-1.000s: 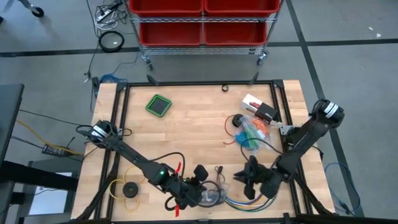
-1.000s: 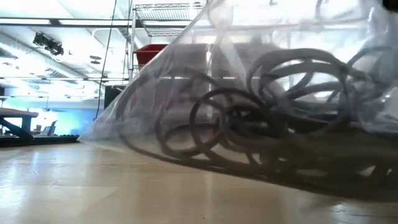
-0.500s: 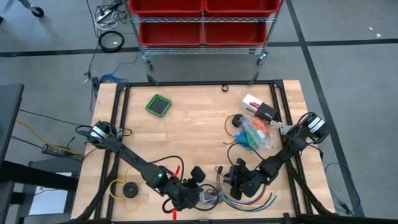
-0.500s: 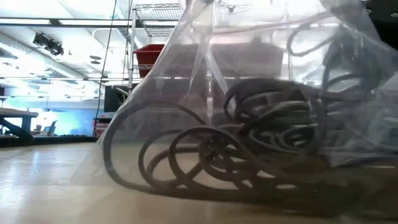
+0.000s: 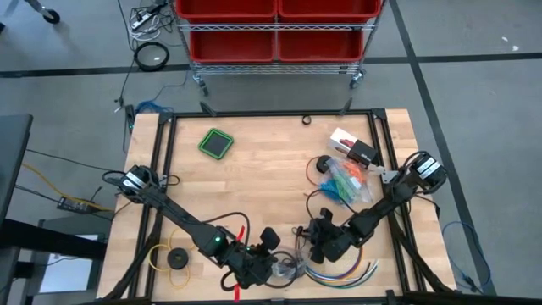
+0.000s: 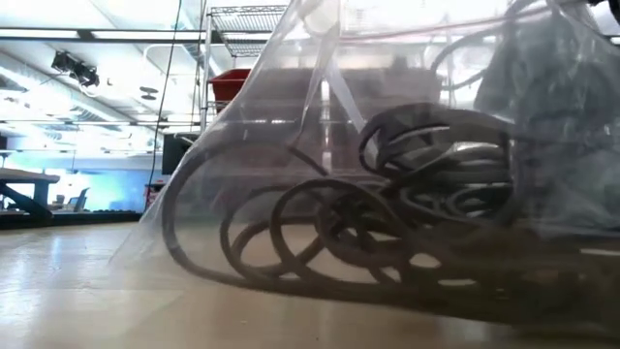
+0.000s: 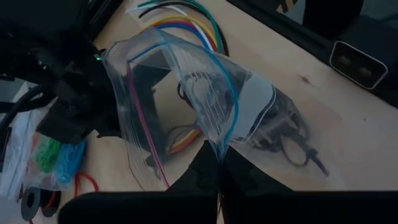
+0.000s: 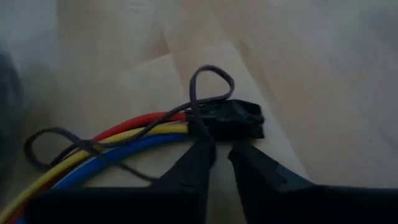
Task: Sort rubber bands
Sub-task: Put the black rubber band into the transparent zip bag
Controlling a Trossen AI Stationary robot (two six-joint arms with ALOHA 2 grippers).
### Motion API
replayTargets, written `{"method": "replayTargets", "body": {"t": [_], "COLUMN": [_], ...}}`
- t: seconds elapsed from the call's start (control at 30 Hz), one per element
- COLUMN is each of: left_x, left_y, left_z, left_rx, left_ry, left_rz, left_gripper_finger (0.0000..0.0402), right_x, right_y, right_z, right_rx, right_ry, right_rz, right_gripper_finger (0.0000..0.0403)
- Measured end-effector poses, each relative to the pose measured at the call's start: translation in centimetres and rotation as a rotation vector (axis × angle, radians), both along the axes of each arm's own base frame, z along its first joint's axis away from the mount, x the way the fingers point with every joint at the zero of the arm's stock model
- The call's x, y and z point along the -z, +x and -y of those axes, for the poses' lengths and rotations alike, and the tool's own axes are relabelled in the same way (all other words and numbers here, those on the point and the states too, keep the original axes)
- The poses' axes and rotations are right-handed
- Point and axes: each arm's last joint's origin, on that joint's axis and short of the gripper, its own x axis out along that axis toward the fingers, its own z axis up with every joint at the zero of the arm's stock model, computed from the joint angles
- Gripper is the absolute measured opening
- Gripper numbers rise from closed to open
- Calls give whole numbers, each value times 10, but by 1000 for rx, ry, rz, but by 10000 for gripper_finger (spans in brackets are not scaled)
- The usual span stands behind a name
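Observation:
Near the table's front edge my left gripper (image 5: 273, 266) is shut on a clear zip bag (image 7: 186, 93) that holds dark rubber bands (image 6: 426, 204). The bag's lower part rests on the table. To its right my right gripper (image 5: 317, 241) stands low, slanting down. Its fingers are slightly open (image 8: 222, 152) just short of a loose dark rubber band (image 8: 210, 81). That band lies over the black plug (image 8: 235, 118) of the multicoloured cables (image 5: 343, 273). A second clear bag of blue, green and orange rubber bands (image 5: 343, 180) lies at the right. My left gripper pinches the zip bag between its two fingers at the rim of its open mouth (image 7: 222, 144), beside the blue zip strip. The fingers come slanting down from the table's left. The mouth stands raised and open, while the bag's bottom with the bands lies on the table. My right gripper's fingertips (image 8: 200, 149) reach the plug and the band; whether they touch, I cannot tell.
A green square pad (image 5: 216, 142) lies at the far left and a yellow ring with a black disc (image 5: 176, 257) at the near left. A black spool (image 5: 323, 165) and a white-and-black box (image 5: 354, 148) lie at the far right. Red bins stand beyond the table.
My right gripper has moved down and toward the table's left, closer to the bag and the cables' plug. The bag's wall has risen more upright, and the dark bands inside have shifted and bunched together.

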Motion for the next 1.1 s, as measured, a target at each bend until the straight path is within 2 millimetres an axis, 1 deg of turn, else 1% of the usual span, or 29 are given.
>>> {"method": "replayTargets", "body": {"t": [0.13, 0.33, 0.47, 0.57, 0.67, 0.93, 1.1], "left_x": [-1, -2, -2, -2, -1, -2, -2], "left_y": [1, 0, 0, 0, 0, 0, 0], "left_z": [0, 3, 3, 3, 3, 3, 3], "left_rx": [0, 8, 8, 8, 6, 4, 3], "left_ry": [-6, -16, -17, -16, -18, -21, -23], "left_rz": [8, 18, 18, 18, 17, 18, 19], "left_gripper_finger": [1, 1, 1, 1, 1, 1, 1], "right_x": [1, -2, -9, -24, -38, -94, -121], "right_y": [0, -1, -8, -12, -19, -36, -37], "right_z": [2, 0, -7, -13, -18, -23, -27], "right_rx": [-11, -19, -46, -52, -49, -66, -135], "right_ry": [-19, 0, 15, 30, 9, -48, -74], "right_rz": [-12, -6, 13, 77, 143, 364, 510], "right_gripper_finger": [13, 1, 0, 0, 0, 0, 0]}}
